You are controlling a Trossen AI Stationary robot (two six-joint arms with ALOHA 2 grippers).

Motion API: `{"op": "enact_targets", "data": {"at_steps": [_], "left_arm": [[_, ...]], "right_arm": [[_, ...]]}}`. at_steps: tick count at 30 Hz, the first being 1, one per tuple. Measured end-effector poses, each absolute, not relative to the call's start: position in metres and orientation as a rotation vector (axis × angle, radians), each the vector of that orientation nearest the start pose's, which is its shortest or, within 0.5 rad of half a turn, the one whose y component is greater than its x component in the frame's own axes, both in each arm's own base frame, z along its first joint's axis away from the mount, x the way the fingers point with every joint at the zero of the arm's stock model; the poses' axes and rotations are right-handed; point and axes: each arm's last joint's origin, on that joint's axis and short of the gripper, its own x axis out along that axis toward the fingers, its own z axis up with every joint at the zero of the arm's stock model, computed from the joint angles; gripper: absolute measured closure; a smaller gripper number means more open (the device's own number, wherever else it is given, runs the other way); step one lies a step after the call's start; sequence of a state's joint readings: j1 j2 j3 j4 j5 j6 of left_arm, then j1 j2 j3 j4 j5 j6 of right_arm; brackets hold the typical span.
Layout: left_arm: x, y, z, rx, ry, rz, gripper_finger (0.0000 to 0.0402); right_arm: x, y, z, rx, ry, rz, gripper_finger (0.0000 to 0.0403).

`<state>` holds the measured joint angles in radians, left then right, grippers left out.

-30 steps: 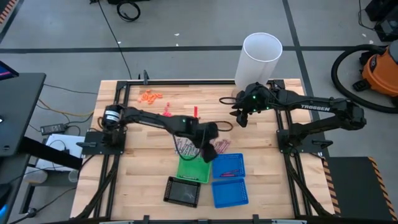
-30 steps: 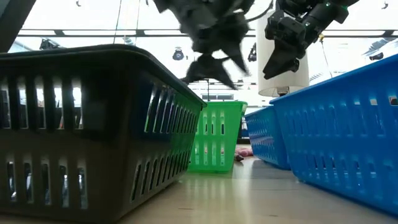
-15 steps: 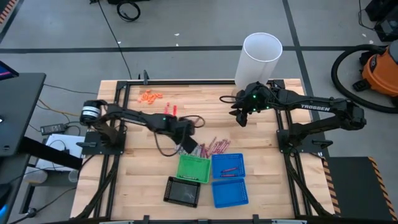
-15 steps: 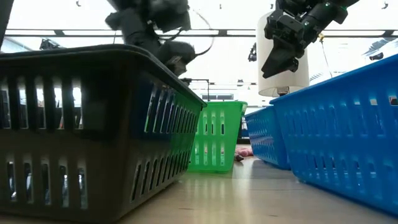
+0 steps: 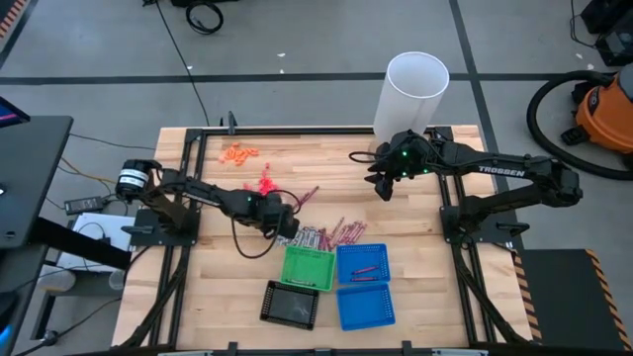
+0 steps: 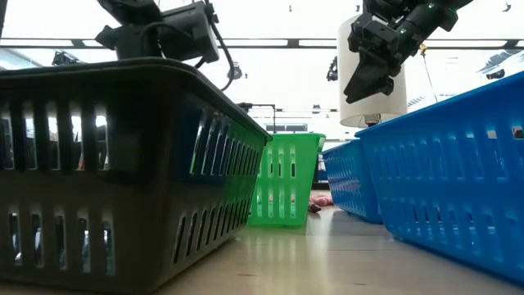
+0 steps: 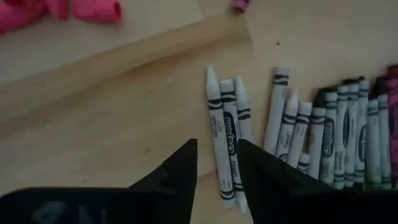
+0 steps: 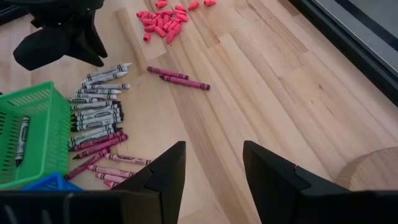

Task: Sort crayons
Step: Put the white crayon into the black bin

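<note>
The crayons (image 5: 326,235) lie in a loose row on the table just beyond the green basket (image 5: 307,267). They run from grey-silver ones (image 7: 298,130) to maroon ones (image 8: 99,146). Two more maroon crayons (image 8: 180,78) lie apart, farther back. My left gripper (image 7: 216,171) is open, low over the row's left end and pointing steeply down. Its fingers stand on either side of the end grey crayon (image 7: 217,134), which lies flat on the wood. In the low view the black basket hides them. My right gripper (image 8: 214,165) hangs open and high at the back right (image 5: 381,188).
One grey crayon (image 8: 23,140) lies in the green basket. The back one of two blue baskets (image 5: 363,262) (image 5: 364,305) holds red crayons, and a black basket (image 5: 290,304) stands near the front. Pink bits (image 5: 265,183) and orange bits (image 5: 237,153) lie at the back left. A white cylinder (image 5: 415,94) stands behind the table.
My left gripper has gone from above the green and blue baskets toward the table's left, sinking to the left end of the crayon row and rolling about its own axis. My right arm has kept still.
</note>
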<state>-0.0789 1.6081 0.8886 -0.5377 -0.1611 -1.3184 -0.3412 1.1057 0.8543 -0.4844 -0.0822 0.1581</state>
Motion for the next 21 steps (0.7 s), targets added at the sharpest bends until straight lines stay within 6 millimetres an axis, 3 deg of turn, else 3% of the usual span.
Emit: {"op": "enact_targets", "data": {"at_steps": [7,21], "left_arm": [[0.2822,-0.0231,0.1567,-1.008,0.985,0.899,0.0252],[0.285,-0.0245,0.1573,-0.932,0.901,1.007,0.0251]], "right_arm": [[0.2137,-0.0734,0.2724,0.304,0.694,-0.304,0.0234],[0.2147,-0.0738,0.2736,0.3,0.678,-0.305,0.0234]]}}
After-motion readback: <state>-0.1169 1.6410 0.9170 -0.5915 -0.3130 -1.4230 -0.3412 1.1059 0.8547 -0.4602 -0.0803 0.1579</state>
